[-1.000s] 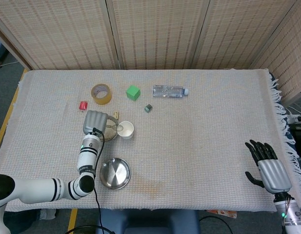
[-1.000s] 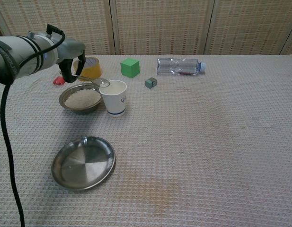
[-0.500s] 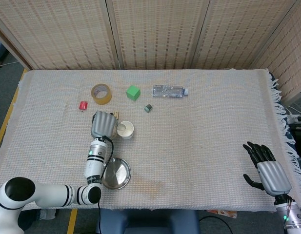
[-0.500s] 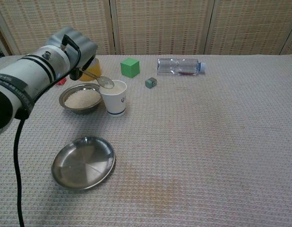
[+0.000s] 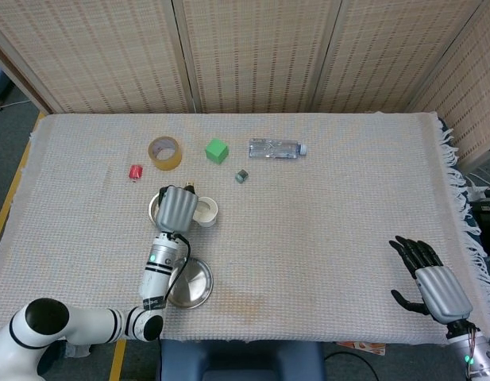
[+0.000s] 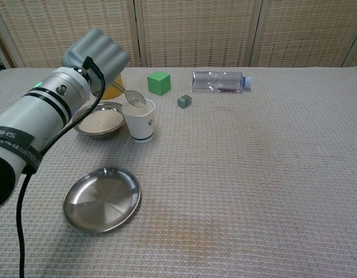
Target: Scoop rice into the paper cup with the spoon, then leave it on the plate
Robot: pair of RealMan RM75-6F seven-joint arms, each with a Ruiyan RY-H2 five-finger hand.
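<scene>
Spoon (image 6: 133, 97): bowl over cup (image 6: 140, 120) mouth, grasped by left hand (image 6: 98, 54).
Cup: upright, touching rice bowl (image 6: 100, 123) at its 3 o'clock.
Plate (image 6: 102, 198): at cup's 7 o'clock, apart.
Right hand (image 5: 432, 282): fingers spread, holding nothing, table's 4 o'clock corner.

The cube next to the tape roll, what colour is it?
Bright green; the cube shows best in the chest view.

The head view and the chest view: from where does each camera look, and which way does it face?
Head view: sits high, looks steeply down on the table; shows the left robot hand with its arm and the right robot hand.
Chest view: sits low at the near edge, faces across toward the screen; shows only the left arm and robot hand.
Shared: spoon, paper cup, plate, rice bowl.
</scene>
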